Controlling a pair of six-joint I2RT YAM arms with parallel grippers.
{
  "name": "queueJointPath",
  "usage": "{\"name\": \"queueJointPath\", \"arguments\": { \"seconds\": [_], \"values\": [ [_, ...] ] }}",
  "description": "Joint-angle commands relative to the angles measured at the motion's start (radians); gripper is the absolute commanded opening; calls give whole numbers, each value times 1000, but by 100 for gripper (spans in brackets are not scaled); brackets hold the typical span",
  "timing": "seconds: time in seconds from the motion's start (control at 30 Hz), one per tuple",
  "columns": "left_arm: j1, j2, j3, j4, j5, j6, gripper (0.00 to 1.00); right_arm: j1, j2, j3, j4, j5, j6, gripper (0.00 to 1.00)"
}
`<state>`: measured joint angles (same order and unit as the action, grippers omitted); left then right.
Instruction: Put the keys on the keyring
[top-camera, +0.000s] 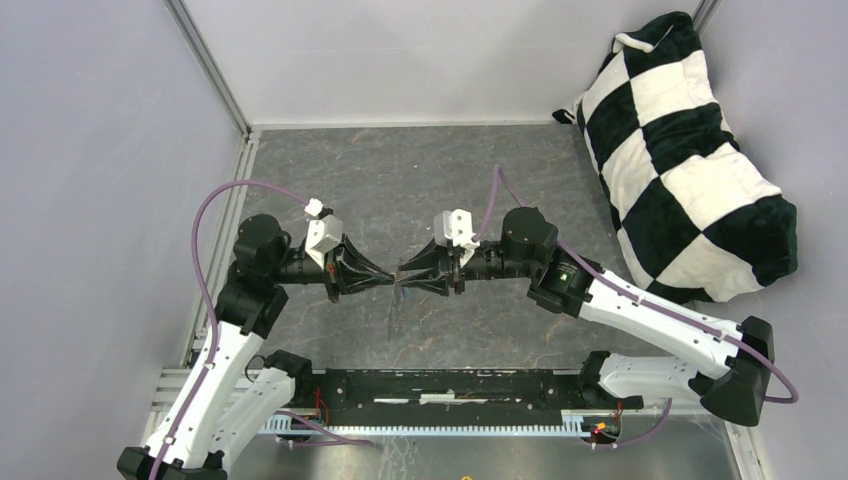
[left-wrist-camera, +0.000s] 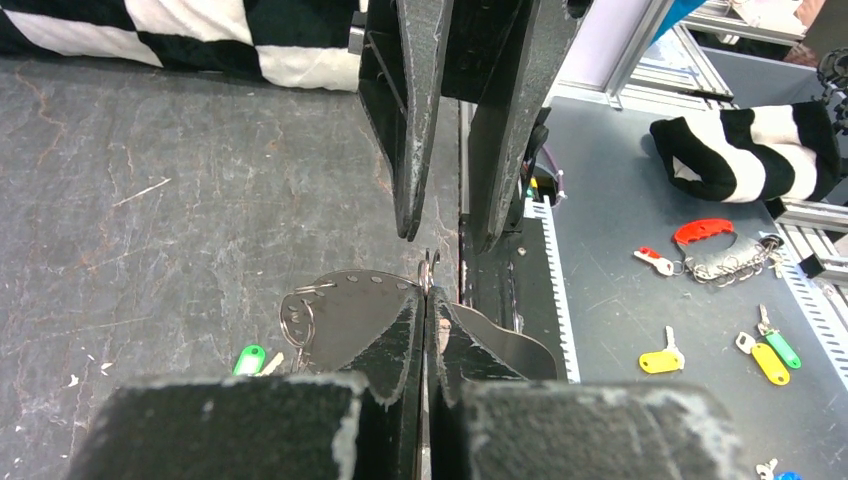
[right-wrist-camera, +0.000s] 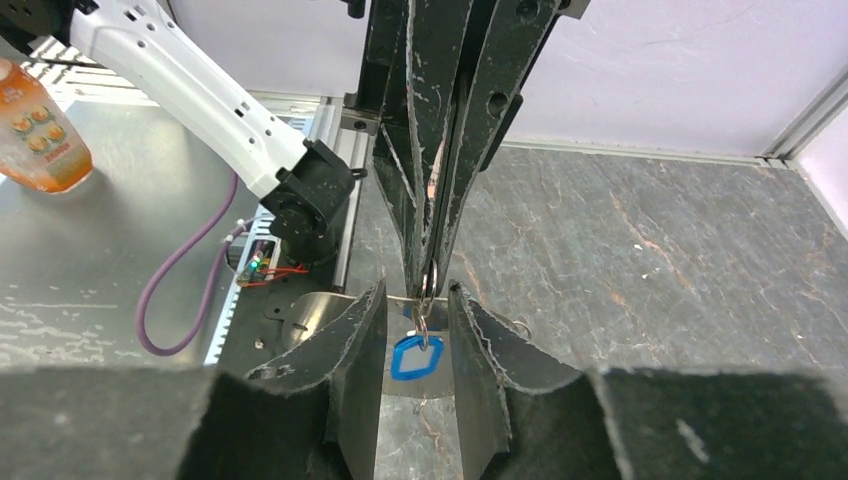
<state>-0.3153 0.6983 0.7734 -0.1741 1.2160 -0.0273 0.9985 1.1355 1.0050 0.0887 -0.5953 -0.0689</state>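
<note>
While the left gripper (left-wrist-camera: 425, 298), pressed shut, pinches the keyring (left-wrist-camera: 427, 270) aloft, the blue key (right-wrist-camera: 415, 357) dangles between the spread fingers of the right gripper (right-wrist-camera: 417, 292); threading step, probably; next: a square pinch on it.

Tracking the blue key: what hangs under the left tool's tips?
A small metal ring, then the head of the blue key, between the parted fingers of the right tool. The shut left tool covers the ring's top; the key's blade is not visible.
</note>
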Motion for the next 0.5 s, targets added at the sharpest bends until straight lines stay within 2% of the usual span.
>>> {"name": "queueJointPath", "arguments": {
  "seconds": [0.0, 0.33, 0.47],
  "values": [
    [2, -4, 42, -18, 21, 51, 2, -3, 11, 1, 76, -25, 46, 34],
    [2, -8, 41, -38, 16, 76, 2, -3, 37, 1, 43, -9, 55, 38],
    [3, -10, 41, -44, 16, 82, 2, -3, 33, 8, 45, 7, 57, 23]
  ]
}}
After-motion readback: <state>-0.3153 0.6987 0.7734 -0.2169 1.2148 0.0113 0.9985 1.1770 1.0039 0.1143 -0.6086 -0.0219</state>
